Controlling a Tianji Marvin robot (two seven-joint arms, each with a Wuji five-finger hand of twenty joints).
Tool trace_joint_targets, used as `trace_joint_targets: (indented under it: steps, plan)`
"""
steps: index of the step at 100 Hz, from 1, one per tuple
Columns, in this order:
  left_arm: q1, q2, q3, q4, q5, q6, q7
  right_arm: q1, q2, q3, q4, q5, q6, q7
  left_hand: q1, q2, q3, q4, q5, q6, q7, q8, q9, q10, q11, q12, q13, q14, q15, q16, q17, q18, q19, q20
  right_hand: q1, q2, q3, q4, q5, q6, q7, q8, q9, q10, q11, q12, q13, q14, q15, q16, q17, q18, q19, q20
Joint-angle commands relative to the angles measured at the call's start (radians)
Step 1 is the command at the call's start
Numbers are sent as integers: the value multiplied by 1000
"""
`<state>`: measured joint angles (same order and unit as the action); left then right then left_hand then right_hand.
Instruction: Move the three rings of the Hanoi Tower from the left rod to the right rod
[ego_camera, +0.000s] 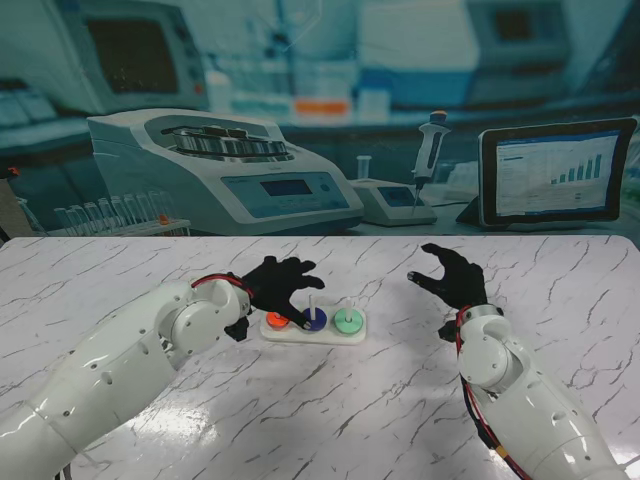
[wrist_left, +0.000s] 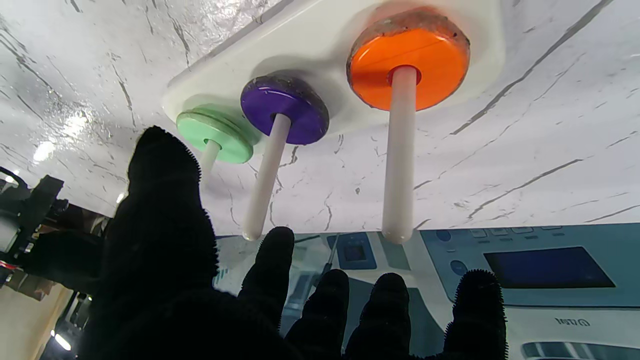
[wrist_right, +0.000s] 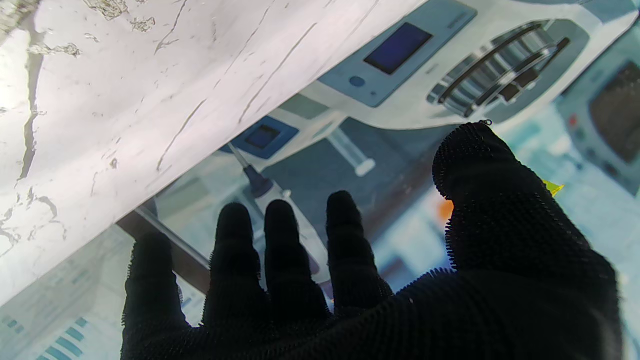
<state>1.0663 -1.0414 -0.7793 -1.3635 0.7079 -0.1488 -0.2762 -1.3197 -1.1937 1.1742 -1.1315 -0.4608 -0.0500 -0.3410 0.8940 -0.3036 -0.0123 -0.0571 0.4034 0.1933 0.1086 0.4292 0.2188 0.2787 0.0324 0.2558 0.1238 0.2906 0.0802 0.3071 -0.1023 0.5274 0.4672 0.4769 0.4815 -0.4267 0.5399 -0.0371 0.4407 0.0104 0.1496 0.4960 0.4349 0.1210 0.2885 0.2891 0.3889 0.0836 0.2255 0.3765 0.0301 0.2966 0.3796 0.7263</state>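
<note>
Frame centre: orange ring (ego_camera: 276, 320), purple ring (ego_camera: 314, 320), green ring (ego_camera: 347, 321) on separate rods. Left hand (ego_camera: 283, 283) spread empty above; right hand (ego_camera: 452, 277) spread empty. Mid-task; judged next: purple onto green.

left hand (ego_camera: 283, 285) over the rods (wrist_left: 399, 155); bare table (ego_camera: 560, 290) rightward

Was a white marble-patterned table (ego_camera: 420, 400) with dark veins. Carried one white base (ego_camera: 313, 335) near the middle, resting flat. Seemed otherwise to bear nothing more directly, though small items might have gone unseen.
</note>
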Motion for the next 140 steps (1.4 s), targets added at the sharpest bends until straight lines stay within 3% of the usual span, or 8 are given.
trace_joint_targets:
  steps: [1, 8, 16, 26, 63, 81, 97, 140]
  plan:
    - [-13, -12, 14, 10, -7, -25, -19, -8, -9, -2, -6, 3, 0, -4, -9, 24, 0, 26, 3, 24, 3, -3, -18, 18, -2, 0, -18, 11, -2, -1, -3, 14, -9, 6, 8, 12, -11, 25, 12, -8, 12, -12, 5, -7, 1, -6, 10, 3, 6, 14, -9, -12, 7, 17]
    - [-25, -13, 32, 25, -8, -23, -18, -9, -9, -1, -6, 3, 0, -4, -7, 24, 1, 26, 4, 22, 4, -1, -16, 18, 0, 1, -17, 9, -1, 0, -2, 14, -9, 5, 9, 10, -11, 25, 13, -8, 12, -12, 6, -7, 1, -6, 11, 2, 7, 14, -9, -13, 7, 17]
    - [-29, -25, 50, 59, -6, -25, 40, -10, -9, 1, -7, 5, 1, -3, 6, 9, 3, 27, 20, 9, 18, 8, 0, 11, 6, 4, -5, 5, 6, 3, 3, 17, -2, 7, 11, 10, -11, 25, 16, -6, 14, -12, 6, -6, 2, -5, 9, 2, 7, 14, -8, -14, 7, 17]
    - [-39, -30, 74, 79, -1, -23, 59, -10, -9, 1, -7, 5, 2, -5, 17, -1, 6, 29, 18, 3, 24, 17, 1, 10, 6, 6, -3, 5, 7, 5, 4, 18, 4, 8, 12, 8, -11, 25, 18, -5, 15, -11, 7, -5, 3, -5, 9, 3, 9, 15, -9, -16, 6, 17]
    - [-80, -29, 139, 101, 15, 14, 40, -10, -9, 1, -7, 5, 1, -5, 15, -4, 6, 29, 4, 5, 23, 32, -16, 19, 1, 6, -15, 11, 5, 6, -6, 18, 5, 3, 12, 5, -11, 25, 22, -4, 17, -10, 11, 0, 11, -3, 7, 5, 14, 14, -6, -10, 5, 15]
    - [-91, -38, 170, 125, 37, 39, 80, -10, -9, 0, -6, 6, 0, -3, 7, -6, 5, 29, -8, 13, 19, 36, -32, 26, -2, 6, -16, 12, 6, 8, -3, 17, 10, 4, 10, 8, -11, 25, 20, -4, 17, -11, 9, -2, 11, -4, 7, 6, 12, 13, -5, -7, 6, 16]
    - [-106, -36, 202, 126, 58, 79, 70, -10, -9, 0, -6, 5, 0, -4, 5, -7, 5, 29, -11, 15, 19, 41, -44, 32, -4, 6, -24, 17, 6, 10, -9, 18, 11, 4, 7, 12, -11, 25, 16, -6, 15, -11, 8, -4, 8, -5, 8, 3, 9, 13, -5, -6, 7, 17]
    - [-137, -43, 255, 160, 44, 84, 72, -10, -10, 0, -5, 7, 3, -6, 40, -58, 20, 35, -27, 3, 10, 46, -97, 46, -14, 3, -41, 18, 3, 10, -15, 15, 7, 0, 10, 11, -11, 25, 13, -6, 13, -12, 5, -6, 2, -6, 10, 1, 7, 14, -8, -16, 7, 18]
